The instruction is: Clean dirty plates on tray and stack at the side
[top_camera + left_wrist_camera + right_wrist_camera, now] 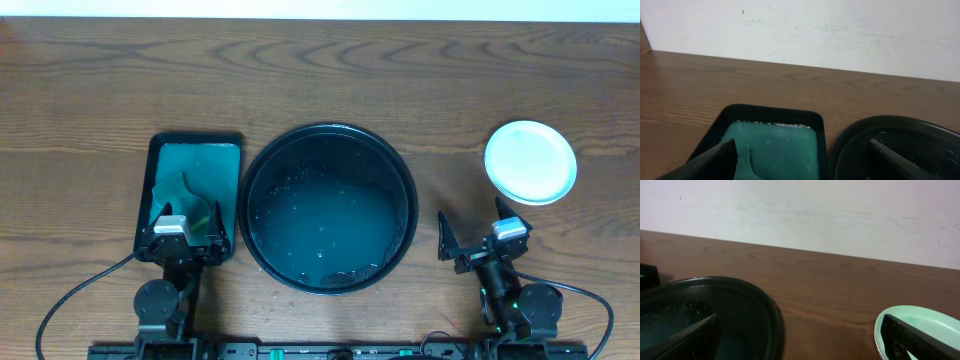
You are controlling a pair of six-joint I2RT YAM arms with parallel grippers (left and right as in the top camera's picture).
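The large round black tray [330,207] sits mid-table, wet and speckled, with no plate on it. It also shows in the left wrist view [900,150] and the right wrist view [725,315]. The plates [530,161] stand stacked at the right, white on top; a pale mint rim shows in the right wrist view [920,322]. My left gripper [186,232] is open and empty over the near end of the rectangular tray. My right gripper [478,236] is open and empty, between the black tray and the stack.
A rectangular black tray [192,190] with teal liquid and a teal cloth [188,200] lies left of the round black tray. It also shows in the left wrist view [772,145]. A white wall stands behind the table's far edge.
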